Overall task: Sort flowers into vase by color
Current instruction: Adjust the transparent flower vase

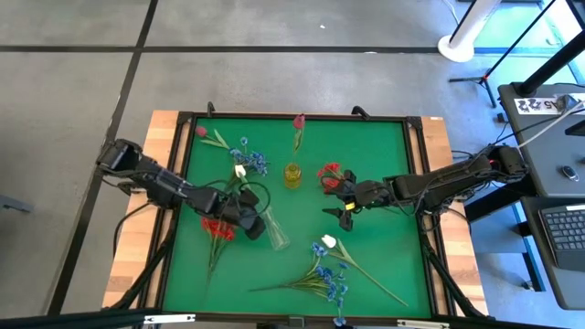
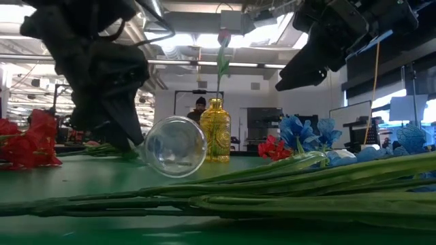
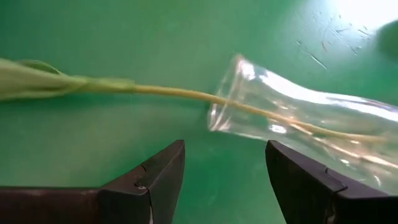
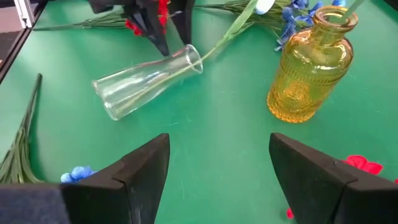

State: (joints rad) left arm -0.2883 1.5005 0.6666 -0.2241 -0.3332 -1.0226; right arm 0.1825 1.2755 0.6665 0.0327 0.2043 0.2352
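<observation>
A clear glass vase (image 1: 276, 230) lies on its side on the green table, and the stem (image 3: 168, 92) of a white-bud flower (image 1: 239, 171) runs into its mouth. My left gripper (image 1: 249, 219) is open just before that mouth (image 3: 225, 180), touching nothing. A yellow vase (image 1: 292, 175) stands upright and holds a pink-bud flower (image 1: 299, 121). My right gripper (image 1: 345, 203) is open above the table (image 4: 217, 174), beside a red cluster (image 1: 329, 174). More flowers lie flat on the table: a red cluster (image 1: 218, 228), blue clusters (image 1: 251, 160), and a blue and white bunch (image 1: 329, 270).
A pink bud (image 1: 201, 132) lies near the far left corner. Long green stems (image 2: 272, 190) cross the near side of the table. A raised dark frame (image 1: 182, 183) rims the table. The green between the clear vase (image 4: 146, 81) and the yellow vase (image 4: 311, 65) is bare.
</observation>
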